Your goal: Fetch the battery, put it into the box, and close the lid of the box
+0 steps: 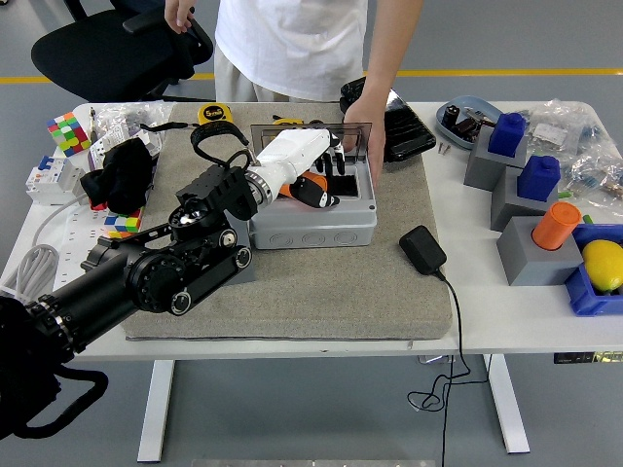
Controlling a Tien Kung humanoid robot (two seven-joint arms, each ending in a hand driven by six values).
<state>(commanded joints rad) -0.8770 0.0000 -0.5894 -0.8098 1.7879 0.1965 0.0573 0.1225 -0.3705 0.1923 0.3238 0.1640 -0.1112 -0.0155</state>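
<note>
Over the box [313, 222], my left robot hand [313, 171] has its fingers spread, the orange battery [313, 184] just beneath; I judge placing done, lid-closing next.

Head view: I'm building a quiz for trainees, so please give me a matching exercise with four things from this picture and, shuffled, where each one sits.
Things:
1. battery
2. tape measure
3. lemon
4. orange cylinder

Places:
A. in the blue bin at the table's right edge
B. on top of a grey block
C. inside the open grey box, under the left hand
D. at the far edge of the table, left of the person's hand

Pairs: 1-C, 2-D, 3-A, 4-B
</note>
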